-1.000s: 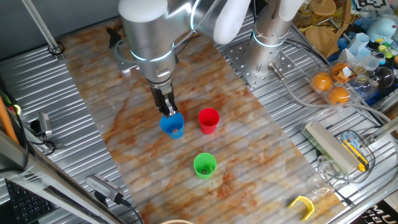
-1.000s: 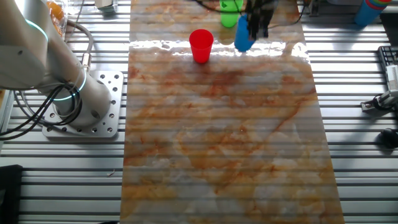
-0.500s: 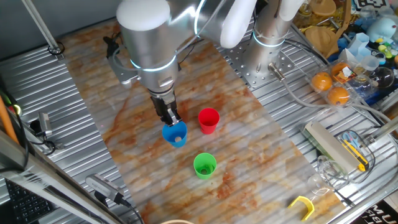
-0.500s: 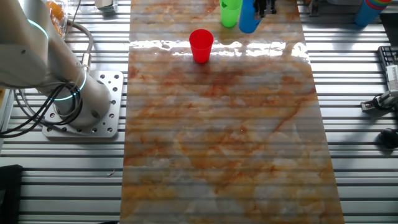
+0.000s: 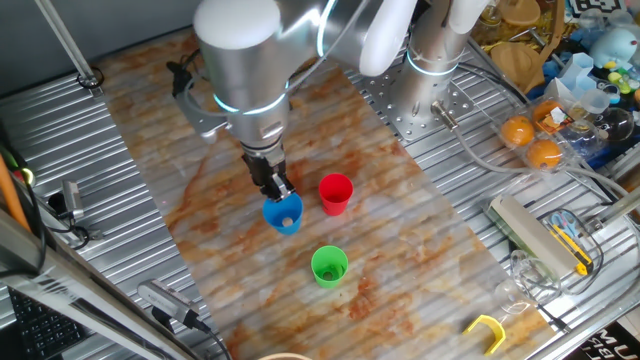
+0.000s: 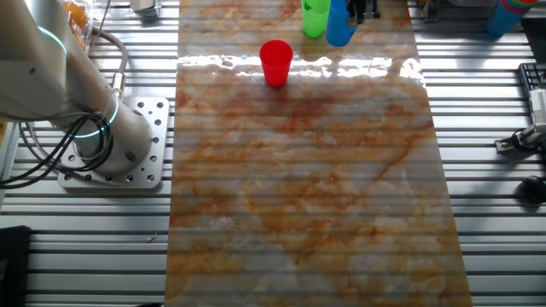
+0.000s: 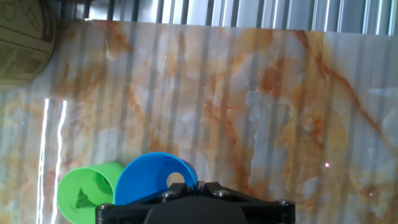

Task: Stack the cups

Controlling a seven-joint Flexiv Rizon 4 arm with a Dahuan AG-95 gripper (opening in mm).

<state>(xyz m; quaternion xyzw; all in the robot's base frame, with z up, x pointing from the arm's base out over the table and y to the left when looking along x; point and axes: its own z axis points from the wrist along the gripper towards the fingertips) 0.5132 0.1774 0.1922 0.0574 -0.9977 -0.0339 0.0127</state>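
Cups sit on the marbled orange-and-white mat (image 5: 400, 250): the blue cup (image 5: 284, 213) hangs in the gripper (image 5: 281, 192), the red cup (image 5: 335, 194) stands upright just to its side, and the green cup (image 5: 329, 267) stands upright nearer the mat's near edge, apart from both; bare mat lies around all three, with the widest free stretch on the far side; ribbed metal table (image 5: 90, 170) borders the mat on both long sides, and clutter with two oranges (image 5: 530, 140) lies well off to one side; in the other fixed view the blue cup (image 6: 339, 23) and green cup (image 6: 316, 17) appear side by side at the top edge of the mat, the red cup (image 6: 275, 62) a little nearer, and the mat below them is open; the arm reaches steeply down from above, wrist near vertical, fingers pinching the blue cup's rim, one finger inside and one outside; the jaws are nearly closed on the thin wall; the blue cup looks tilted, mouth turned toward the camera; whether it touches the mat I cannot tell; in the hand view the blue cup (image 7: 155, 180) overlaps the green cup (image 7: 87, 191), whose open mouth shows beside it.
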